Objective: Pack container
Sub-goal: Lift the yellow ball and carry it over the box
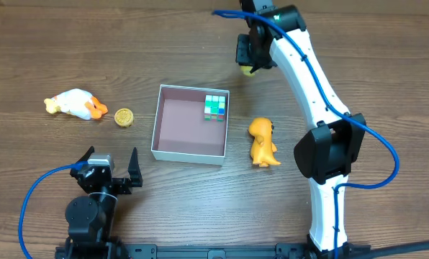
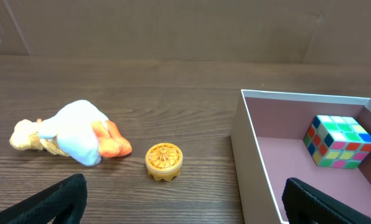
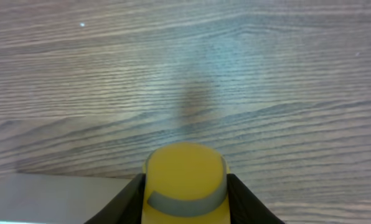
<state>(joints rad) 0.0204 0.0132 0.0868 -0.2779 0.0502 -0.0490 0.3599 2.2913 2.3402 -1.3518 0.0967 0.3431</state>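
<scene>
The container [image 1: 157, 122] is a shallow white-walled box with a mauve floor at mid-table; it also shows in the left wrist view [image 2: 251, 143]. A colour cube [image 1: 215, 106] lies in its far right corner and shows in the left wrist view [image 2: 338, 142]. My right gripper [image 1: 249, 63] is up beyond the box's far right corner, shut on a yellow toy with a grey band [image 3: 185, 180]. My left gripper [image 1: 114, 167] is open and empty near the front left. A white and orange plush duck [image 1: 74, 103], a yellow round toy [image 1: 124, 116] and an orange dinosaur figure [image 1: 262, 142] lie on the table.
The white right arm [image 1: 312, 93] slants across the table's right side over to the far middle. A blue cable [image 1: 387, 155] loops off its right side. The container's white corner [image 3: 61, 199] shows at the lower left of the right wrist view.
</scene>
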